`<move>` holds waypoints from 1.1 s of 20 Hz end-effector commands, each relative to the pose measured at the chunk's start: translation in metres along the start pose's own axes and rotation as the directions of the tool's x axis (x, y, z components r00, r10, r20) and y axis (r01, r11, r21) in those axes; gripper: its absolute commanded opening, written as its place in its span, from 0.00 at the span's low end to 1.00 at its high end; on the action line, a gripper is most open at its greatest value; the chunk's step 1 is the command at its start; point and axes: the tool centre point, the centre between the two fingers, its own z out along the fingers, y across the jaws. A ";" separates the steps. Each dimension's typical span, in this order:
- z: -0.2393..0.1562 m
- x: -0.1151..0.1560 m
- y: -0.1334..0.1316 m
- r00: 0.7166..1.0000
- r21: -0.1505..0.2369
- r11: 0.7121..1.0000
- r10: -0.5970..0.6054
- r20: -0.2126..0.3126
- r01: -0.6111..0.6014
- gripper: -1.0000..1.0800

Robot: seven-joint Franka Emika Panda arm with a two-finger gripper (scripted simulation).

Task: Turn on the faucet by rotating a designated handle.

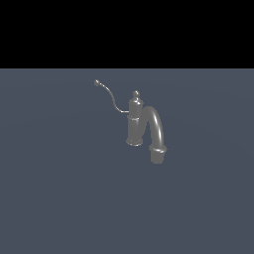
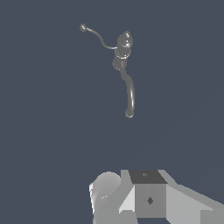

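Approach not yet begun: the arm is hanging well above the faucet, nothing touched.

The faucet (image 1: pixel 135 124) is standing upright on the tabletop (image 1: pixel 59 198), far below the tool (image 2: pixel 131 197), whose body is just showing in the wrist view; I cannot tell whether its fingers are open or closed. The handle (image 1: pixel 111 96) is sticking out from the post, on the side away from the spout (image 1: pixel 156 129), well apart from the tool. Next, I judge, the tool is needing to come down beside the handle's ball tip (image 2: pixel 82 28) and push it around the post.
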 end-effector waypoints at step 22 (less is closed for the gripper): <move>-0.002 0.017 0.005 0.999 -0.038 0.999 0.034 -0.004 -0.034 0.00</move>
